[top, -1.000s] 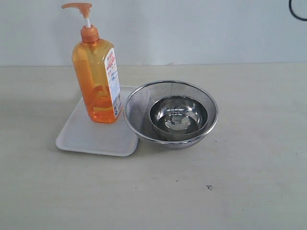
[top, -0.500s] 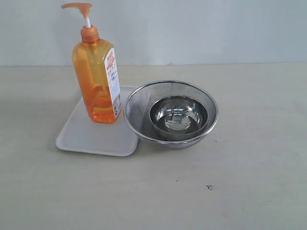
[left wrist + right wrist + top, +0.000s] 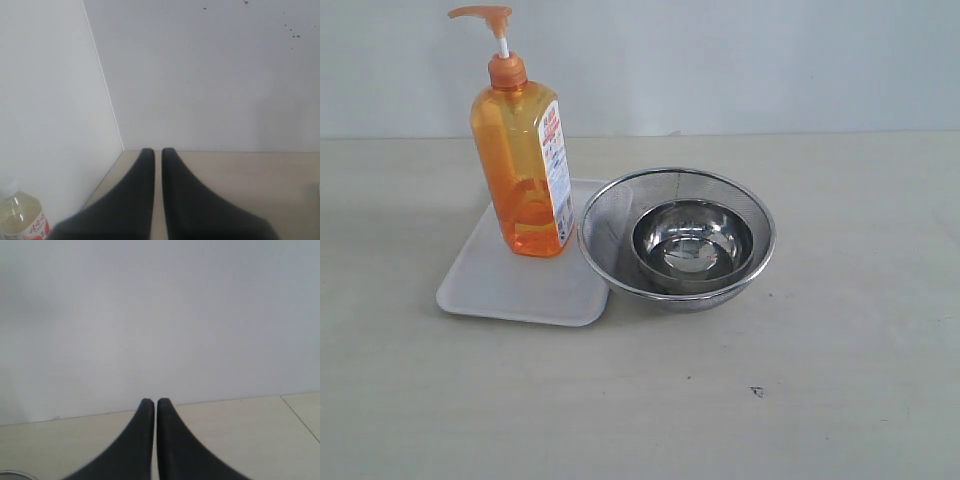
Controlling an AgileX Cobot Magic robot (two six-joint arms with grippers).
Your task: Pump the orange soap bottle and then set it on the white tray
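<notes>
The orange soap bottle (image 3: 520,170) stands upright on the far part of the white tray (image 3: 510,285), pump head raised with its spout pointing left. Neither arm appears in the exterior view. In the left wrist view my left gripper (image 3: 158,151) is shut with nothing between its dark fingers, which point over bare tabletop toward a white wall corner. My right gripper (image 3: 155,401) is also shut and empty, facing a white wall across the table. Neither wrist view shows the orange bottle or the tray.
A round steel mesh strainer (image 3: 605,225) sits against the tray's right side, with a small shiny steel bowl (image 3: 692,240) inside it. A clear bottle (image 3: 20,217) with a red and white label stands at the edge of the left wrist view. A steel rim (image 3: 12,474) shows in the right wrist view.
A dark curved thing at the top right corner of the exterior view has left the picture. Bottle, tray and bowls have not moved.
</notes>
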